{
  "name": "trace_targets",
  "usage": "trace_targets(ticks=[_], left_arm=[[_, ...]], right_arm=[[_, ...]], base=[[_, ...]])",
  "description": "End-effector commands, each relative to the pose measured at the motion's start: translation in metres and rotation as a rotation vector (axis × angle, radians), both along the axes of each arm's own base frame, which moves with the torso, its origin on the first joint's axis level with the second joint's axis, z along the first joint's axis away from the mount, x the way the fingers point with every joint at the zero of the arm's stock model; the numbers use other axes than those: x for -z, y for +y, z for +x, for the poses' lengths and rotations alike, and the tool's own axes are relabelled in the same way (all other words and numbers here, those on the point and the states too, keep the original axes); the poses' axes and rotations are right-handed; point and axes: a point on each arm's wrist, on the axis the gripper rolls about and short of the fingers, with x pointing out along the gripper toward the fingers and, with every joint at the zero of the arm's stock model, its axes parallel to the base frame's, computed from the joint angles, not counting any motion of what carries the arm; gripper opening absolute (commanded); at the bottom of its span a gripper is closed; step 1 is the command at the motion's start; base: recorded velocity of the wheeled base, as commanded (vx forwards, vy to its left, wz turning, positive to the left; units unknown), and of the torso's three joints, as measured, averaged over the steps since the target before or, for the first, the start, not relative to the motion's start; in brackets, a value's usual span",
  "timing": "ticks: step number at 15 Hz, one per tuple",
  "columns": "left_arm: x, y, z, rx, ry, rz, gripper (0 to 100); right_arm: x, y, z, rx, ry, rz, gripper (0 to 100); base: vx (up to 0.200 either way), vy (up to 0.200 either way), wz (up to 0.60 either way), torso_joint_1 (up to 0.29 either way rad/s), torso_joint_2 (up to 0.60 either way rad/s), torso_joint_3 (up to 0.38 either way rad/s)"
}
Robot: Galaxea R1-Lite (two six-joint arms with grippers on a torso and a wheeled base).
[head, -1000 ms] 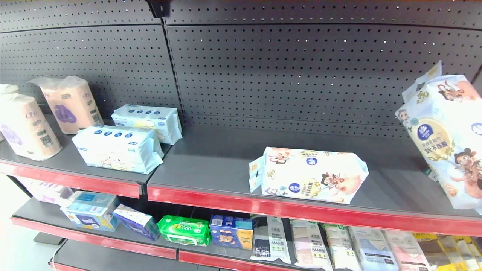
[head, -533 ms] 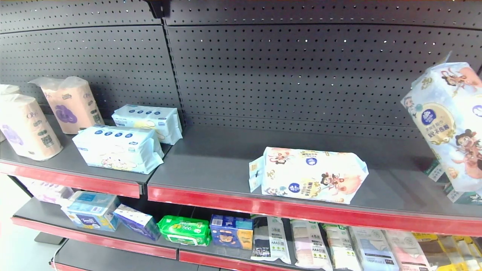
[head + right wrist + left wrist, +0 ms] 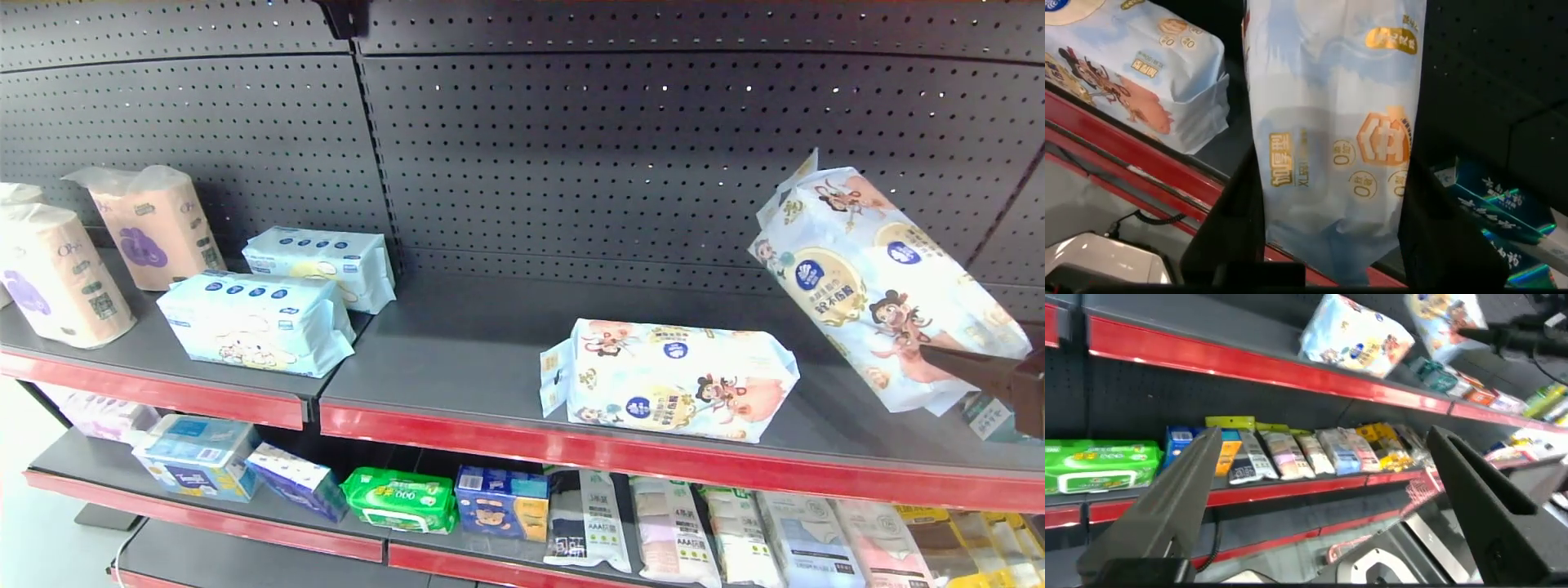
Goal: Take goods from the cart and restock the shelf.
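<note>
Glossy plastic pack [image 3: 878, 278] (matt metal shelf [image 3: 457, 351])

Head camera faces the shelf [image 3: 457, 343] squarely; both wrist cameras also catch its lying pack [image 3: 669, 380].

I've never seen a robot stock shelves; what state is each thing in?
held tissue pack, tilted, gripped over upper shelf.
lying tissue pack, flat on upper shelf.
right fingers, shut on held tissue pack.
left fingers, open, empty.
toilet-roll packs, upright.
</note>
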Motion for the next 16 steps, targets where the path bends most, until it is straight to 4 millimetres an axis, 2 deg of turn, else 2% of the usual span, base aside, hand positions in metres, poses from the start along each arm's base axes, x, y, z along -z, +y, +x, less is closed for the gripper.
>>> trace_targets(ticks=[1,9,12,16], left_arm=[[0.001,0.000,-0.001,0.013,0.002,-0.001,100],[0.006,0.000,-0.004,0.024,0.010,0.006,100],[0.007,0.001,-0.006,0.024,0.005,0.006,100],[0.007,0.001,-0.006,0.024,0.003,0.006,100]], right_arm=[[0.006,-0.002,0.014,-0.008,0.041,-0.013,0],[0.009,-0.009,0.039,-0.047,0.062,-0.054,0],[0.009,-0.019,0.057,-0.044,0.026,-0.086,0],[0.013,-0.023,0.069,-0.122,0.029,-0.106,0]], base=[[0.000,0.000,0.00,0.000,0.00,0.000],[0.000,0.000,0.00,0.000,0.00,0.000],[0.000,0.000,0.00,0.000,0.00,0.000],[0.000,0.000,0.00,0.000,0.00,0.000]])
